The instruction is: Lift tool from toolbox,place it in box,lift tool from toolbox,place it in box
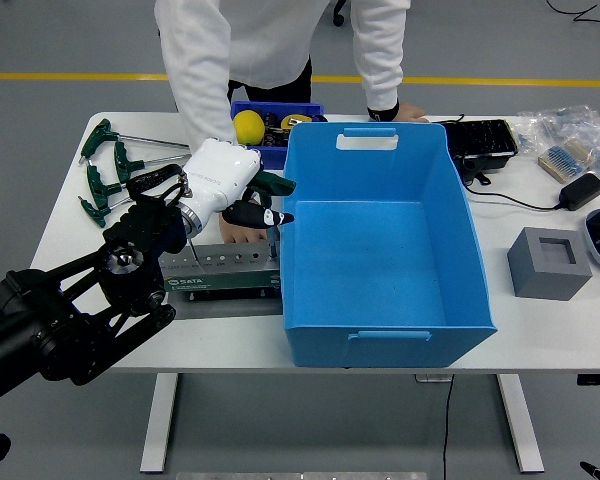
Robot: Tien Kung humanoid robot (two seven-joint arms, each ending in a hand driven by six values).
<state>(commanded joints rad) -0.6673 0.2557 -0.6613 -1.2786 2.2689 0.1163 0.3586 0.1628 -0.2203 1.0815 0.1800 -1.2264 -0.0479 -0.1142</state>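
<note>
While the left hand (242, 195) grips a green-handled tool (271, 185) just above the toolbox (223, 272), the lift looks under way; next it must carry the tool right, over the blue box's (380, 235) wall, and release.

The only print that can be read is the white word "SATA" on the dark front face of the metal tool holder (223, 284), which stands on the table (70, 215) against the blue box's (380, 250) left wall. Smaller white print beside that word is too fine to read.
</note>
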